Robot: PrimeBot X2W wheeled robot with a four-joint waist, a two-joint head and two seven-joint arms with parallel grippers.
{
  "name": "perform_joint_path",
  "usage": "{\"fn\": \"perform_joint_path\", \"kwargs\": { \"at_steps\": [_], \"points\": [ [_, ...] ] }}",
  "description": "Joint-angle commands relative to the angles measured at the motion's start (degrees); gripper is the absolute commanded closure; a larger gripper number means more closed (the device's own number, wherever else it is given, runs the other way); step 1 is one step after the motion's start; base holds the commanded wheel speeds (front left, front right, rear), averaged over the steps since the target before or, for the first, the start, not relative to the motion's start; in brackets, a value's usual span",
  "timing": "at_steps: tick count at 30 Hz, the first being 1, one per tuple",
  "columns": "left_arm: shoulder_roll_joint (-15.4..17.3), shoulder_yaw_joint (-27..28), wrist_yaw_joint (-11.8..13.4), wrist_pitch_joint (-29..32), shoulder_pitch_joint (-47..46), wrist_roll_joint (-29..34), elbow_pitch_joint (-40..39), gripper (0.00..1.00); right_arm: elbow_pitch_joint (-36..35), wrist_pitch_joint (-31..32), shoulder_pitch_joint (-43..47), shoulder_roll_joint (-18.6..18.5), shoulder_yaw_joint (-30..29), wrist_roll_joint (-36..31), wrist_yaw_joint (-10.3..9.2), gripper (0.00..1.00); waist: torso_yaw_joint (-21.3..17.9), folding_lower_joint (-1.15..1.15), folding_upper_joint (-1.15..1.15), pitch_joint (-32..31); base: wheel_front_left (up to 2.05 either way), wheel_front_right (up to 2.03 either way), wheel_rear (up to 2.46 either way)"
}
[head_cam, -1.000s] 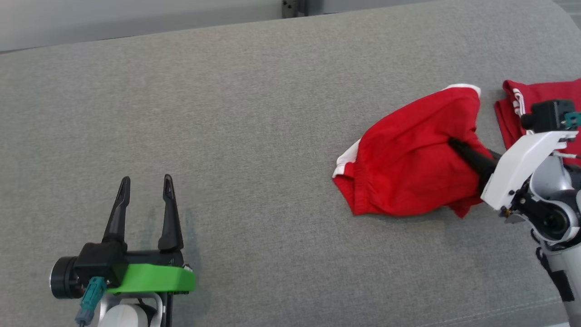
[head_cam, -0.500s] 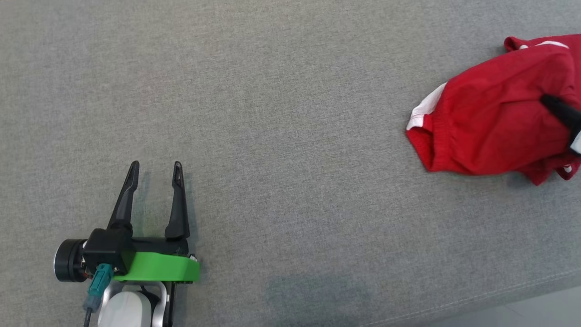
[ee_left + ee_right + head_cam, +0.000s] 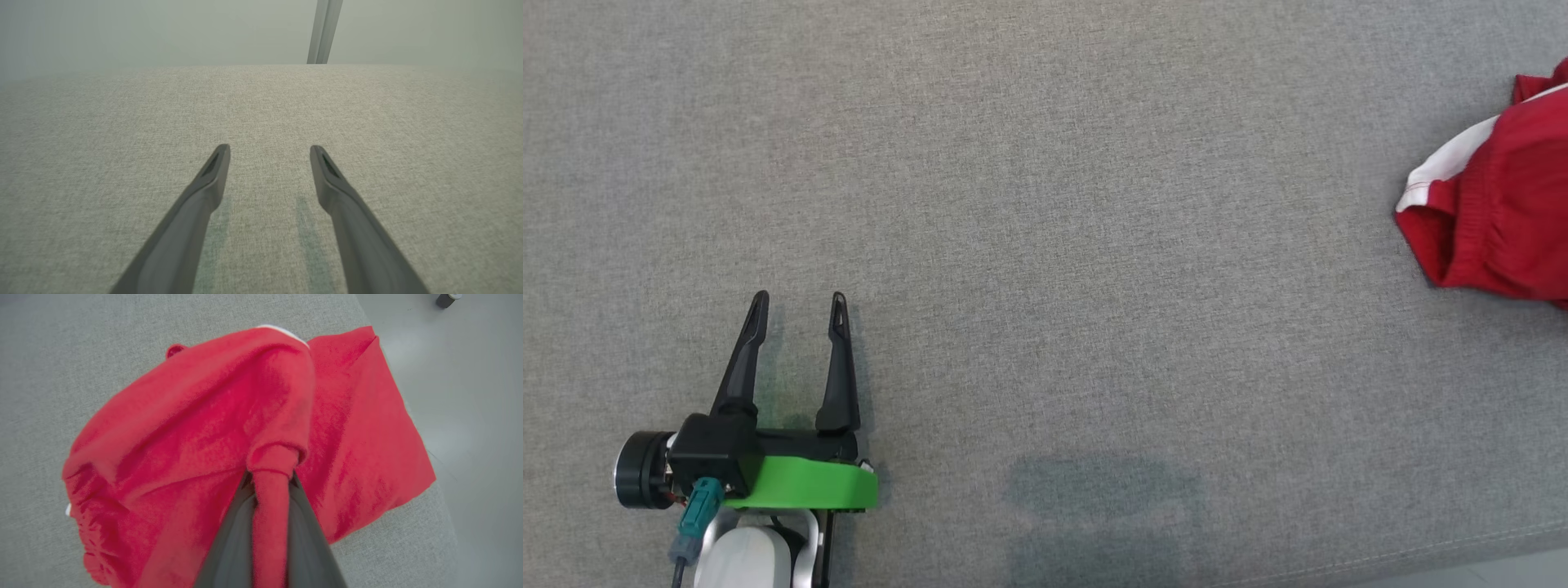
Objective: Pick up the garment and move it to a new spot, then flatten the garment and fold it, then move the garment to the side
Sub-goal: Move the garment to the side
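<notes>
Head view: left gripper point(image 3: 800, 298) at lower left, fingers apart over the grey worktop point(image 3: 1094, 245). Red garment point(image 3: 1494, 229) bunched at far right edge. Right wrist view: right gripper point(image 3: 270, 486) clamped on a garment fold.

Head camera looks down; wrist cameras skim, seemingly, the same cushion point(image 3: 1045, 204).

The tabletop point(image 3: 1045, 204) was covered in grey woven cloth, matt and a bit coarse to look at. The garment point(image 3: 184, 437) was made of soft red cloth, kinda fuzzy up close, with white trim sewn on. The left pincer point(image 3: 799, 297) was done in matt black plastic, and its mount point(image 3: 805, 486) in smooth green plastic. The floor point(image 3: 470, 396) was finished smooth and faintly shiny.
</notes>
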Motion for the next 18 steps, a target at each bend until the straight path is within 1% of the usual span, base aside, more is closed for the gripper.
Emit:
{"fn": "perform_joint_path", "kwargs": {
  "at_steps": [1, 2, 4, 5, 6, 10, 14, 18],
  "points": [
    [0.19, 0.03, -0.17, -0.17, 0.2, 0.36, -0.02, 0.0, 0.89, -0.87, 0.93, -0.12, -0.42, -1.24, 0.0, 1.0, 0.06, 0.0, 0.0, 0.01, 0.0, 0.0, 0.0],
    [0.2, 0.02, -0.18, -0.16, 0.13, 0.39, 0.0, 0.0, 1.25, -1.63, 1.45, -0.1, -0.12, -2.61, 0.0, 1.0, 0.06, 0.0, 0.0, 0.01, 0.0, 0.0, 0.0],
    [0.2, 0.08, 0.01, -0.16, 0.0, 0.39, -0.08, 0.0, 1.98, -5.56, 1.41, -0.63, -0.71, -6.55, -0.03, 1.0, -0.15, 0.0, 0.0, 0.14, 0.0, 0.0, 0.0],
    [0.18, -0.01, -0.03, -0.17, 0.0, 0.48, 0.06, 0.0, 2.66, -7.27, 1.96, -0.46, -0.24, -8.45, -0.02, 0.3, -0.29, 0.0, 0.0, 0.11, 0.0, 0.0, 0.0],
    [0.18, -0.08, -0.07, -0.17, 0.06, 0.54, 0.17, 0.0, 3.61, -8.66, 2.53, -0.2, 0.22, -10.35, -0.02, 0.0, -0.44, 0.0, 0.0, 0.01, 0.0, 0.0, 0.0],
    [0.19, -0.16, 0.04, -0.17, -0.15, 0.47, 0.37, 0.0, 7.28, -17.45, 2.11, 0.7, -1.43, -17.87, -0.02, 0.0, -0.95, 0.0, 0.0, -0.42, 0.0, 0.0, 0.0],
    [0.19, -0.36, 0.38, -0.16, -0.07, -0.06, 0.75, 0.0, 11.09, -24.73, 1.29, 1.87, -3.97, -25.04, -0.02, 0.0, -1.37, 0.0, 0.0, -1.51, 0.0, 0.0, 0.0],
    [0.2, -0.77, 0.95, -0.17, 0.65, -1.39, 0.88, 0.0, 12.11, -32.05, 1.21, 2.87, -6.02, -29.8, -0.02, 0.0, -1.38, 0.0, 0.0, -3.38, 0.0, 0.0, 0.0]
  ]
}}
